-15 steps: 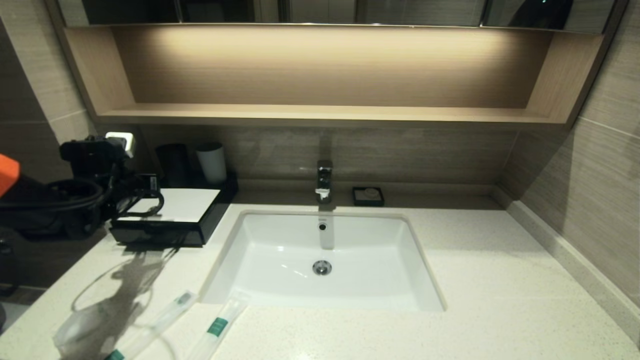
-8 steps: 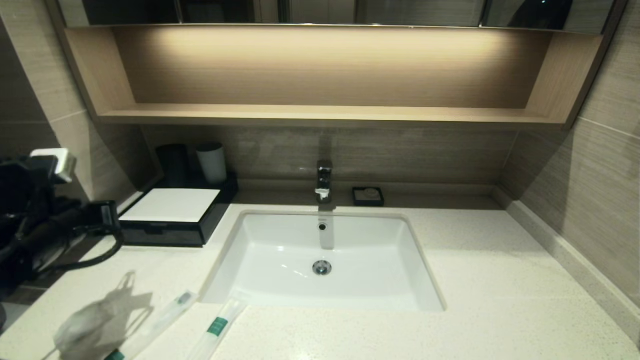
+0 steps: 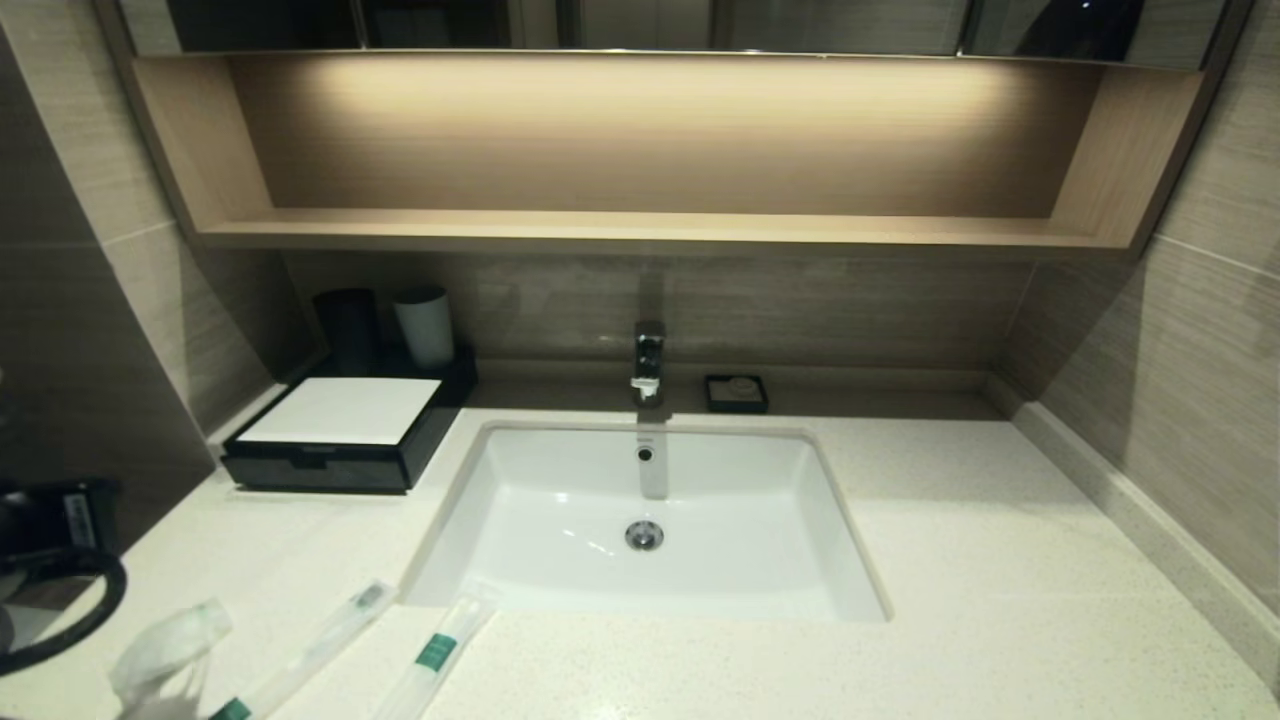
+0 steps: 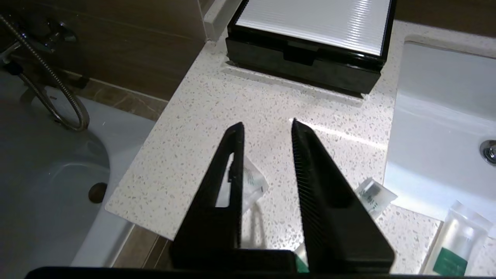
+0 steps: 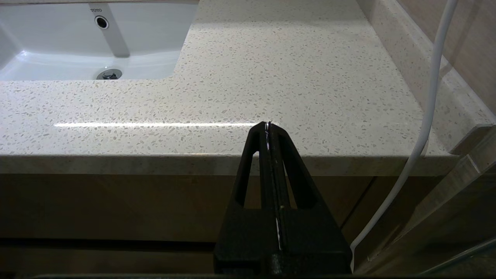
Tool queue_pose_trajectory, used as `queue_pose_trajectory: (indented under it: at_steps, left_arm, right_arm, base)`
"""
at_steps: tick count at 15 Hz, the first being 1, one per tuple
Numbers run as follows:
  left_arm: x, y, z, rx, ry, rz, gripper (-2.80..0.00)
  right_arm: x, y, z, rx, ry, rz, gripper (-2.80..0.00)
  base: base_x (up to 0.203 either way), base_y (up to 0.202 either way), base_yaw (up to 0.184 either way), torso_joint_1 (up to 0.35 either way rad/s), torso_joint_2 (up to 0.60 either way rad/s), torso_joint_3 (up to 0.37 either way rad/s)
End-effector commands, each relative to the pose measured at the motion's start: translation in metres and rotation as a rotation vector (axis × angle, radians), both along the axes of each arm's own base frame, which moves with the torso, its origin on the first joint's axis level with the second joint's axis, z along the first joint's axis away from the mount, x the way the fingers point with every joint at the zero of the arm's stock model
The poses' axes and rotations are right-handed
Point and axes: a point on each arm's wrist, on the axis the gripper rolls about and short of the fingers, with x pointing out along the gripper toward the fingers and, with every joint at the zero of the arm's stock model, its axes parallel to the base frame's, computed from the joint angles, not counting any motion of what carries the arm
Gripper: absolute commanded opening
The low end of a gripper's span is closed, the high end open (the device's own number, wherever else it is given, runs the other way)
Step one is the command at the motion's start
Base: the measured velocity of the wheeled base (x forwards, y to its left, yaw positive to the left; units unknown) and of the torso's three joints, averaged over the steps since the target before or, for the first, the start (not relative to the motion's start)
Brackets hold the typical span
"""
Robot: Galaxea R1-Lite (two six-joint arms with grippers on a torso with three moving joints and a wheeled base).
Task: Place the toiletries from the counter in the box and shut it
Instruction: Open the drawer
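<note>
The black box (image 3: 330,462) with a white top panel stands at the back left of the counter (image 3: 1000,560), its front drawer flush; it also shows in the left wrist view (image 4: 310,58). Two toothbrush packets (image 3: 320,640) (image 3: 437,650) and the clear pouch (image 3: 165,650) lie on the counter's front left. My left gripper (image 4: 267,123) is open and empty, hovering above the pouch (image 4: 252,182), with one packet's end (image 4: 374,192) beside it and the other (image 4: 457,240) farther off. My left arm (image 3: 55,545) shows at the far left. My right gripper (image 5: 268,124) is shut, parked at the counter's front edge.
The white sink (image 3: 645,520) with its tap (image 3: 648,360) sits mid-counter. A black tumbler (image 3: 345,325) and white cup (image 3: 423,325) stand behind the box. A small soap dish (image 3: 736,392) is by the tap. A bathtub (image 4: 42,174) lies beyond the counter's left end.
My left arm has drawn back from the box, moving toward the front left and up, and now hangs over the pouch. The box and the toiletries have not moved.
</note>
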Motion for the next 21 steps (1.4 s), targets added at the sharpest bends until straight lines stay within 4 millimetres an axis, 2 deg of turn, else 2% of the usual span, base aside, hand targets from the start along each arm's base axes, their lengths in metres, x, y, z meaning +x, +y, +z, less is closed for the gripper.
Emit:
queue_pose_trajectory:
  at_steps: [1, 5, 7, 11, 13, 17, 18, 20, 21]
  left_arm:
    - [-0.014, -0.002, 0.008, 0.003, -0.033, 0.001, 0.0]
    - [-0.001, 0.0, 0.009, -0.006, -0.003, 0.008, 0.0]
    - [-0.003, 0.0, 0.008, -0.014, 0.053, 0.01, 0.0]
    - [-0.011, 0.001, 0.011, -0.056, 0.321, 0.027, 0.0]
    - [-0.003, 0.007, 0.013, -0.103, 0.431, 0.079, 0.0]
    - [0.009, 0.026, -0.001, -0.18, 0.658, 0.195, 0.0]
    - [0.013, 0.029, -0.001, -0.193, 0.645, 0.192, 0.0]
    - [0.024, 0.031, 0.007, -0.202, 0.46, 0.115, 0.0]
    - [0.03, 0.031, 0.011, -0.195, 0.364, 0.077, -2.8]
  right_arm:
    - [0.0, 0.0, 0.0, 0.0, 0.002, 0.0, -2.8]
    - [0.0, 0.0, 0.0, 0.0, 0.002, 0.0, -2.8]
    - [0.0, 0.0, 0.0, 0.0, 0.002, 0.0, -2.8]
    - [0.0, 0.0, 0.0, 0.0, 0.002, 0.0, -2.8]
    - [0.0, 0.0, 0.0, 0.0, 0.002, 0.0, -2.8]
    - [0.0, 0.0, 0.0, 0.0, 0.002, 0.0, -2.8]
    - [0.0, 0.0, 0.0, 0.0, 0.002, 0.0, -2.8]
    - [0.0, 0.0, 0.0, 0.0, 0.002, 0.0, -2.8]
    - [0.0, 0.0, 0.0, 0.0, 0.003, 0.0, -2.8]
  base:
    - [0.0, 0.0, 0.0, 0.0, 0.0, 0.0]
    - [0.0, 0.0, 0.0, 0.0, 0.0, 0.0]
    - [0.0, 0.0, 0.0, 0.0, 0.0, 0.0]
    - [0.0, 0.0, 0.0, 0.0, 0.0, 0.0]
    - [0.0, 0.0, 0.0, 0.0, 0.0, 0.0]
    - [0.0, 0.0, 0.0, 0.0, 0.0, 0.0]
    - [0.0, 0.0, 0.0, 0.0, 0.0, 0.0]
    - [0.0, 0.0, 0.0, 0.0, 0.0, 0.0]
    - [0.0, 0.0, 0.0, 0.0, 0.0, 0.0]
